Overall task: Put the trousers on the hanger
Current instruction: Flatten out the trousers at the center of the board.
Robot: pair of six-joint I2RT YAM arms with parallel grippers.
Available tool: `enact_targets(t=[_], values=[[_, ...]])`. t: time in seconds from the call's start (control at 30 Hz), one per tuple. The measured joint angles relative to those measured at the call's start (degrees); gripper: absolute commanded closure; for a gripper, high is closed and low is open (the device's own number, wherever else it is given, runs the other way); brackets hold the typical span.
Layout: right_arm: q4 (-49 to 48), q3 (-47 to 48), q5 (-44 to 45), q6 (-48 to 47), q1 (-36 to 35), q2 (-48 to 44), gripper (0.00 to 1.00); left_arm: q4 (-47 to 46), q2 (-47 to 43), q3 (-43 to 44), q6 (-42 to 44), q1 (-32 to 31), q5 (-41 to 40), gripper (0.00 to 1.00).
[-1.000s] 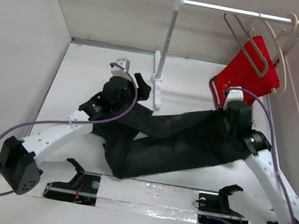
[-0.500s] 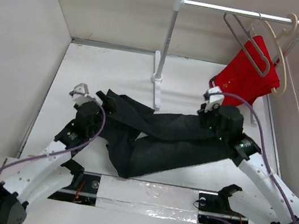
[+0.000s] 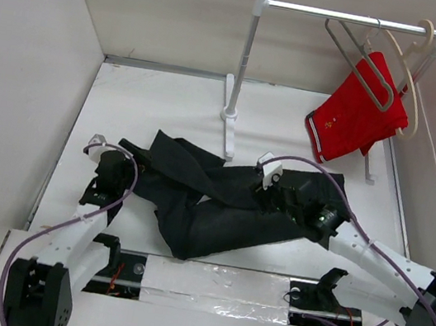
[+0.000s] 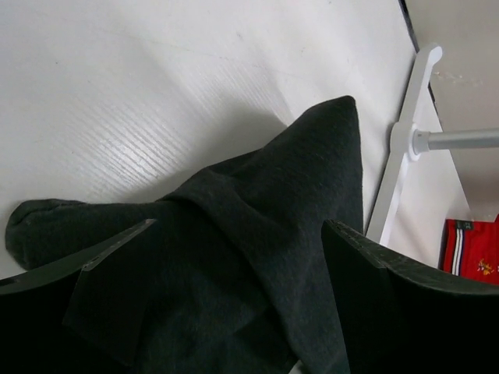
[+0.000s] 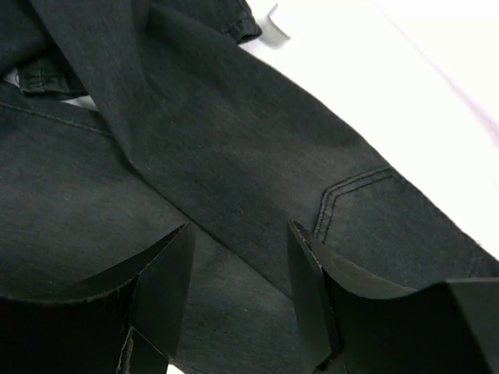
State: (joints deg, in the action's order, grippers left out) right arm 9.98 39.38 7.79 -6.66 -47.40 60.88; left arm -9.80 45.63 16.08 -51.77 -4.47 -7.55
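Note:
The black trousers [image 3: 219, 205] lie spread across the middle of the table, crumpled and partly folded. My left gripper [image 3: 128, 158] is at their left end. In the left wrist view it [image 4: 240, 226] is open, with a fold of the trousers [image 4: 273, 234] lying between its fingers. My right gripper [image 3: 268, 190] hovers low over the trousers' middle. In the right wrist view it [image 5: 239, 234] is open over the fabric [image 5: 234, 140]. The thin grey metal hanger [image 3: 361, 57] hangs empty on the rail at the back right.
A white rack [image 3: 240, 66] stands at the back, its foot [image 4: 398, 171] next to the trousers. Red shorts [image 3: 351, 118] hang on a cream hanger [image 3: 415, 87] at the rail's right end. Walls close the left, back and right sides.
My left arm has drawn back to the near left and its gripper now sits at the trousers' left end. My right arm has swung left and lower over the trousers. The left end of the trousers is now less hidden.

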Motion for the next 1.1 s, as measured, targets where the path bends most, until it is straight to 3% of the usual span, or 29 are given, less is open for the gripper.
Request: enact_targets(t=[0.2,0.3,0.33,0.53,0.73,0.87,1.1], values=[[-1.6,-3.1,0.4,0.9,0.0,0.0,0.42,-8.9,8.3,-0.2,-1.4,0.8,4.4,0.42],[-2.6,-4.8,2.7,2.4,0.0,0.2,0.34,-13.1,10.5,-0.3,-2.5,0.8,5.6,0.78],[-2.9,-5.5,3.5,3.1,0.1,0.4,0.34,-14.4,11.0,-0.3,-3.1,0.8,5.9,1.0],[-6.7,-11.4,4.2,7.8,4.2,1.9,0.4,-12.1,10.5,3.5,-2.0,-1.9,3.9,1.0],[-8.5,-13.1,3.1,10.1,8.0,2.7,0.41,0.3,1.5,20.1,4.1,-16.8,-10.4,1.0],[-9.7,-13.2,2.2,10.6,8.0,0.1,0.39,4.8,-2.7,25.3,7.4,-23.1,-19.2,1.0],[-10.1,-13.5,1.1,10.6,8.3,-3.8,0.37,18.0,6.6,37.7,12.2,-32.4,-32.0,1.0]])
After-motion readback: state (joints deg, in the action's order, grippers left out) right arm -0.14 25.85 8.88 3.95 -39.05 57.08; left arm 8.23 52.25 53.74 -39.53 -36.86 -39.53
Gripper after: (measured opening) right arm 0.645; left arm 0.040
